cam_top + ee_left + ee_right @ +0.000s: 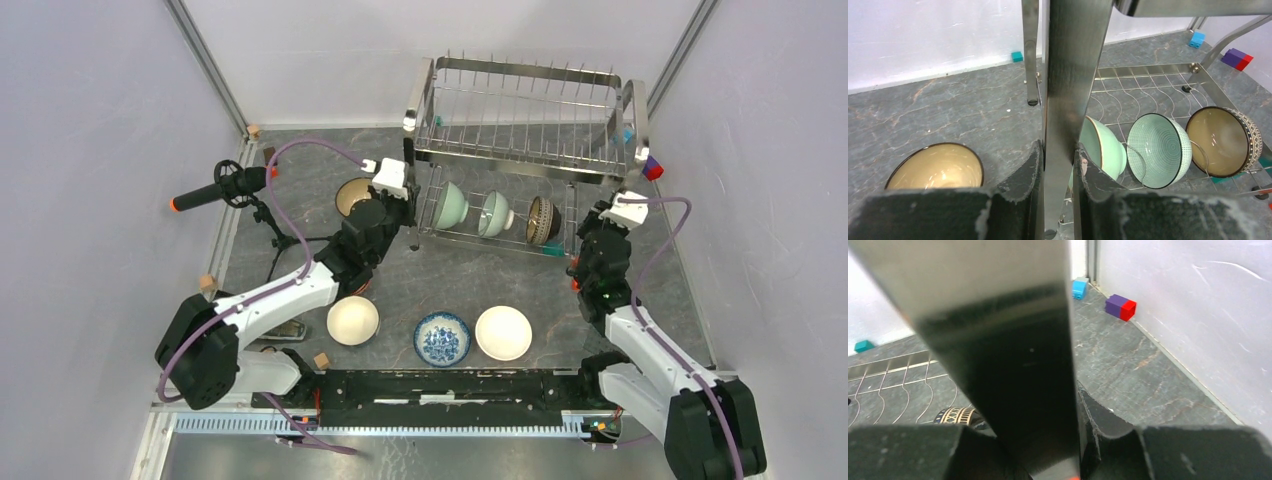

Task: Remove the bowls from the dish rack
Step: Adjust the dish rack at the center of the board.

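Note:
The chrome dish rack (520, 110) stands at the back of the table. Its lower tier holds three bowls on edge: a pale green one (450, 208), a teal patterned one (494, 213) and a dark patterned one (542, 220). My left gripper (412, 205) is shut on the rack's front left leg (1068, 100), with both pads pressed against the flat bar (1059, 160). My right gripper (590, 222) is shut on the front right leg (1008, 340); both its fingers show. On the table lie a tan bowl (352, 196), a cream bowl (353, 320), a blue-and-white bowl (442, 338) and a white bowl (503, 332).
A black handle with an orange tip (215, 190) sits on a stand at the left. A red-and-purple block (652, 168) lies by the right wall, next to the rack. Small wooden cubes (321, 360) lie near the left arm's base. Walls close in both sides.

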You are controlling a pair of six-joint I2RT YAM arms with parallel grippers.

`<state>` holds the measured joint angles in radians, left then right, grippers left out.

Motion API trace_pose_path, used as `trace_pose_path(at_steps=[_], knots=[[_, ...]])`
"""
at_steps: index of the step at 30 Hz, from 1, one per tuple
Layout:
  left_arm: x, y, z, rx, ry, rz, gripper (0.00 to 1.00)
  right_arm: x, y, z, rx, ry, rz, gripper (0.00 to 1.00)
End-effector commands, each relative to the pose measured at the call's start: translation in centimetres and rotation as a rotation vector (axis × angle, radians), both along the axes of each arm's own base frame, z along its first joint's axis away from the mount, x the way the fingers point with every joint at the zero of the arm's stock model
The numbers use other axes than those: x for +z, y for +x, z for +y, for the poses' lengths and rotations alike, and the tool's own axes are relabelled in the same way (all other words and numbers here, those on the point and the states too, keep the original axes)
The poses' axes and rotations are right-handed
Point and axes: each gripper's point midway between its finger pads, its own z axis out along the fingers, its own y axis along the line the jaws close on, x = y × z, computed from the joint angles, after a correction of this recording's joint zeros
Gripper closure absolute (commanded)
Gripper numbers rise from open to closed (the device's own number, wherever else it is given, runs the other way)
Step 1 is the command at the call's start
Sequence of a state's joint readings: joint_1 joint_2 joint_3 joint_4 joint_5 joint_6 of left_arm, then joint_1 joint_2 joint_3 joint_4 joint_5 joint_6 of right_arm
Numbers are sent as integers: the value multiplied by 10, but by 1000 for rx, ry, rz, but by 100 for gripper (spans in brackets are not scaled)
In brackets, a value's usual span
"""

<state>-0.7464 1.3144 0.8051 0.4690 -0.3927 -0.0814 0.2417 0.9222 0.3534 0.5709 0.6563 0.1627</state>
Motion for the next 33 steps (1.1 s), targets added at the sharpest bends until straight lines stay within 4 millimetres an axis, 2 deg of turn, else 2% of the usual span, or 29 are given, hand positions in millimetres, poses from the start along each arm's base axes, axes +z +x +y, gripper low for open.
trace_pose_path(at_steps=[1,8,9,10,14,17,19,24,30,31,33], knots=[[-41,-4,49,180,49,124,98,-53,7,37,125,194,119,100],[-46,-14,56,180,48,161,96,-61,5,48,178,193,142,100],[-46,-17,58,181,50,173,92,-61,4,50,196,191,150,99],[-43,-19,59,185,41,178,87,-58,3,55,229,186,151,95],[-34,-26,62,179,7,184,67,-54,-1,63,282,174,185,63],[-29,-33,62,161,-19,189,50,-47,-5,64,295,172,185,48],[-27,-37,61,141,-30,193,41,-43,-8,64,302,173,183,42],[-26,-49,60,99,-50,215,29,-36,-20,61,307,156,192,32],[-23,-80,61,21,-94,301,16,-24,-43,66,367,194,180,28],[-23,-85,62,14,-109,316,14,-29,-49,68,378,214,195,28],[-24,-96,67,15,-144,349,1,-29,-59,78,434,264,184,28]])
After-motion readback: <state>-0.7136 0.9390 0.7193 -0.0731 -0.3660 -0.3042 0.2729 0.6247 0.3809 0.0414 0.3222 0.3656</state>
